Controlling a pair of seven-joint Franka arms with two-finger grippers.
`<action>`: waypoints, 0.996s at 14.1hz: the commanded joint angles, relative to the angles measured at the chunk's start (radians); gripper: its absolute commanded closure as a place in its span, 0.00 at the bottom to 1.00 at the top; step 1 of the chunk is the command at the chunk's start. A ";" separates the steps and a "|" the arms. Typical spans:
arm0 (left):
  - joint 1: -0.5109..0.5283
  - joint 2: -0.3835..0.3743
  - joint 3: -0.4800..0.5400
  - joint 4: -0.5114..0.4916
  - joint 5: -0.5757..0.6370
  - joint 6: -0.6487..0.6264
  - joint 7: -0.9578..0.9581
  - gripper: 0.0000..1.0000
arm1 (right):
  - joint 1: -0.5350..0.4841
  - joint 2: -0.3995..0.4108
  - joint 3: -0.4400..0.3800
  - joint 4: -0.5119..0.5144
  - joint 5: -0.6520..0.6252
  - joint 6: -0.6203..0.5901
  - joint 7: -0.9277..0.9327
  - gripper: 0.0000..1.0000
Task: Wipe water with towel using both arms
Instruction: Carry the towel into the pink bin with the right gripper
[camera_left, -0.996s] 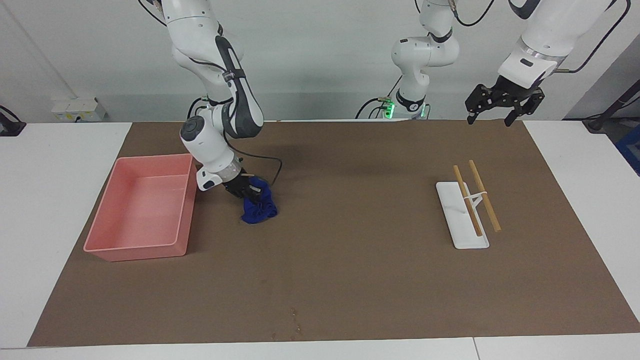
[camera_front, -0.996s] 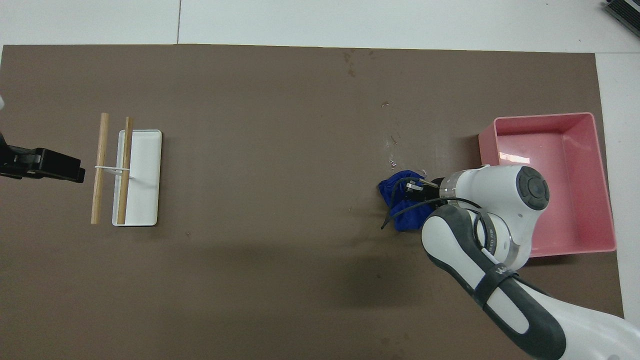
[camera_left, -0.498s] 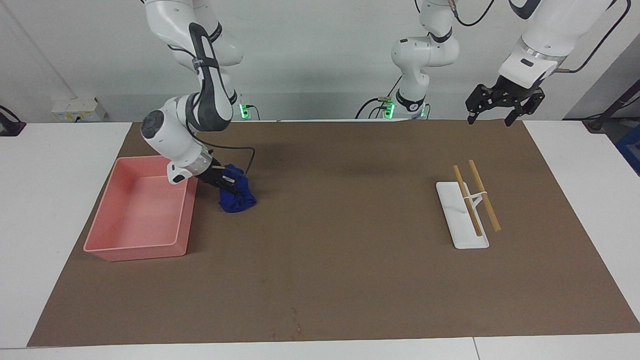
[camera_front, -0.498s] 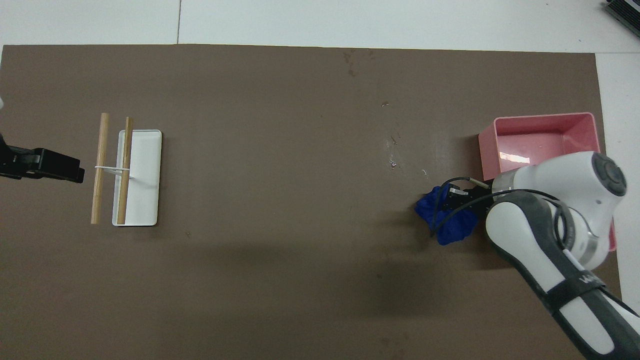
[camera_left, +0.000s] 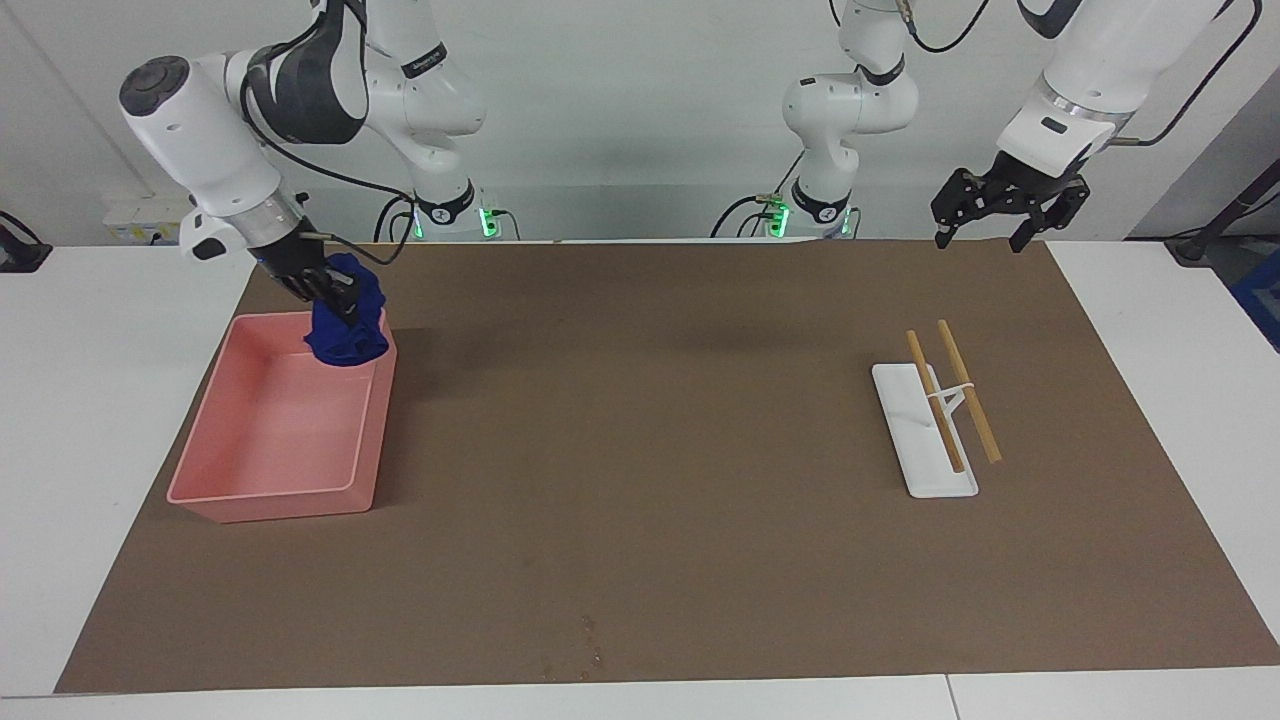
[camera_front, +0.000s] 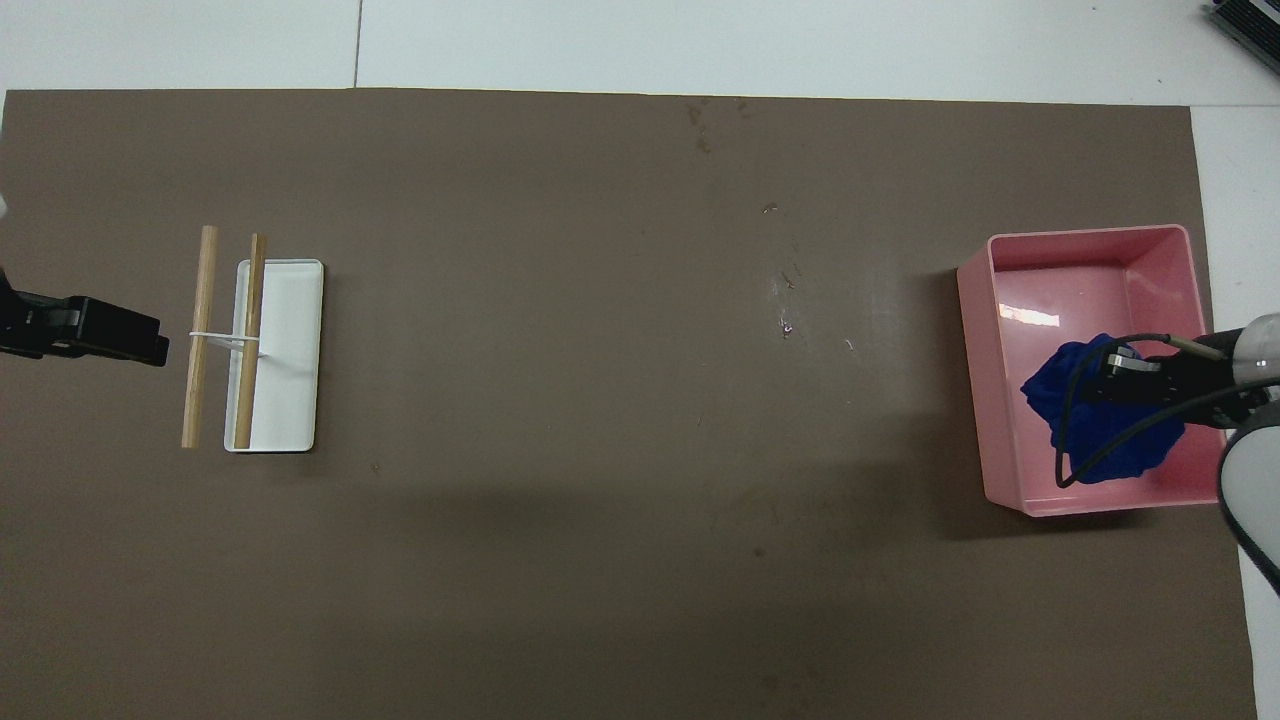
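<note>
Facing view. Item: right gripper (camera_left: 322, 283), black, two-fingered, clamped shut on the small deep-blue cloth towel (camera_left: 346, 330), raised over the corner of the pink rectangular plastic tray (camera_left: 275, 490) nearest the robots. The bundle hung just above the rim, its lower folds perhaps brushing it. Item: left gripper (camera_left: 1003, 208), fingers spread wide, holding nothing, waiting over the edge of the brown paper mat (camera_left: 700, 560) at its own arm's end. Item: white flat holder (camera_left: 925, 470) carrying two wooden sticks (camera_left: 968, 392), untouched.

Overhead view. Towel (camera_front: 1100, 445) over the tray's (camera_front: 1090, 240) interior, toward its robot-side wall. Water (camera_front: 800, 300): only faint glinting traces on the mat, well apart from the tray. To drop cleanly, I judged the gripper should lower well inside the walls before releasing, so no fold drapes over the rim.

Change noted: half a second earlier the towel lay low beside the tray; it had since been lifted over it. The left gripper had not moved.
</note>
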 joint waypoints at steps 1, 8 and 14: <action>0.013 -0.027 -0.007 -0.029 0.013 -0.004 0.007 0.00 | -0.074 0.045 0.015 -0.022 -0.065 0.096 -0.104 1.00; 0.013 -0.027 -0.007 -0.029 0.013 -0.004 0.007 0.00 | -0.125 0.199 0.015 -0.146 -0.067 0.316 -0.192 1.00; 0.013 -0.027 -0.007 -0.029 0.013 -0.004 0.007 0.00 | -0.102 0.187 0.019 -0.033 -0.070 0.154 -0.182 0.00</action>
